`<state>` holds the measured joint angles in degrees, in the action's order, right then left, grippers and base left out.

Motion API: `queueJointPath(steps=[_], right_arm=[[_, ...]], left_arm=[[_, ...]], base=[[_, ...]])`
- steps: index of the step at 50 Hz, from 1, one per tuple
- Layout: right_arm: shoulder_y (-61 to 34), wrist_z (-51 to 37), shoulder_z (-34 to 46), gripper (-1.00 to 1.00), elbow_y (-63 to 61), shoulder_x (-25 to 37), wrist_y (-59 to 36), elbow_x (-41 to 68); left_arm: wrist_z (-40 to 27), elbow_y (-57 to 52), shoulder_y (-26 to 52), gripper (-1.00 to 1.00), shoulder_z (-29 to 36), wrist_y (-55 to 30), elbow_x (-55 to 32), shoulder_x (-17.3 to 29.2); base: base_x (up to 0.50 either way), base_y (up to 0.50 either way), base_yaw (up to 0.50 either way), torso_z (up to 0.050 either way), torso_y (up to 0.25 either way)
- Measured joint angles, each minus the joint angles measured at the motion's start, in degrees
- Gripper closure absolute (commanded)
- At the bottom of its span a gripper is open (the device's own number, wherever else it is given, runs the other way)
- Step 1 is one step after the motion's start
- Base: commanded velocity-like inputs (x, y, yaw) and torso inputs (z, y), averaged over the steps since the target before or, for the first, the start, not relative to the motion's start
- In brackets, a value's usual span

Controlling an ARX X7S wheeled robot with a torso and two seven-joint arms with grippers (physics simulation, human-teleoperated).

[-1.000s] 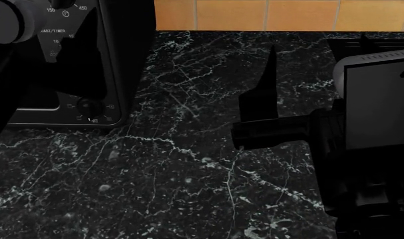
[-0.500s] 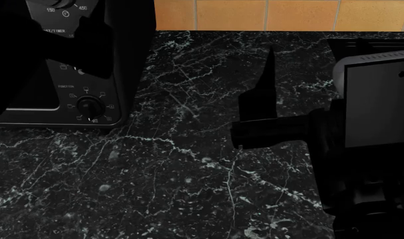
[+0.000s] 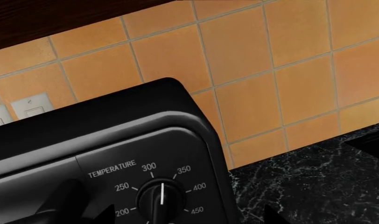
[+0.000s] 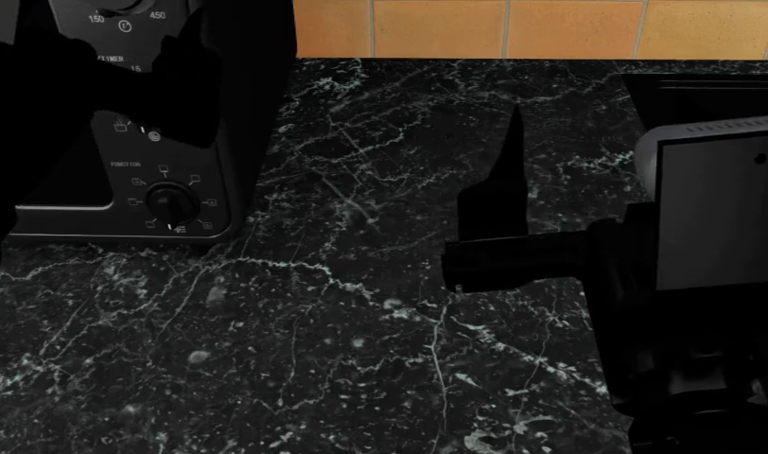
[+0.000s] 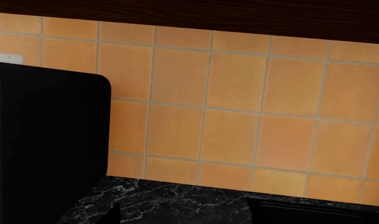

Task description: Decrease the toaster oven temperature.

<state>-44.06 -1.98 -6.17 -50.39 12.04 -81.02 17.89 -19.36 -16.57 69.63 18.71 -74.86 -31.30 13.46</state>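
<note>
The toaster oven (image 4: 188,175) stands at the counter's back left, with its knob panel facing me. In the left wrist view its temperature knob (image 3: 160,200) has a white pointer just past 300. My left gripper (image 3: 188,218) is open. Its fingertips (image 3: 270,217) show on either side of that knob, apart from it. In the head view the left gripper (image 4: 169,95) is a black shape over the upper panel, hiding the timer knob. The function knob (image 4: 169,200) is uncovered. My right gripper (image 4: 504,180) is open and empty over the counter's middle.
The black marble counter (image 4: 296,331) runs to an orange tiled wall (image 4: 485,28). A flat black appliance (image 4: 700,85) lies at the back right and also shows in the right wrist view (image 5: 314,212). A light grey panel (image 4: 719,213) sits by my right arm. A wall outlet (image 3: 31,105) is behind the oven.
My left gripper has moved up the oven's panel, uncovering the function knob and its icons. My right arm has sunk slightly.
</note>
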Motion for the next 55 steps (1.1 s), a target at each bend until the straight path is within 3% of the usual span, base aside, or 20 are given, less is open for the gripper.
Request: queueJointPath(steps=[50,51,55], right_arm=[[3.19,-0.72,-0.46,-1.00,3.17,0.57,5.07,1.29],[3.20,-0.74,-0.50,-1.00,3.16,0.59,5.05,1.34],[3.29,-0.82,-0.75,-1.00,3.14,0.64,5.04,1.50]], left_arm=[[4.37,10.04,-0.18,-1.00,6.99,10.87,7.53,1.45],[4.40,10.03,-0.19,1.00,7.05,10.88,7.65,1.44],[3.30,10.75,0.32,1.00,6.57,10.40,8.55,1.52]], base=[[0.00,0.00,0.00,0.000,0.000],[0.01,0.00,-0.01,0.000,0.000],[0.01,0.00,-0.01,0.000,0.000]])
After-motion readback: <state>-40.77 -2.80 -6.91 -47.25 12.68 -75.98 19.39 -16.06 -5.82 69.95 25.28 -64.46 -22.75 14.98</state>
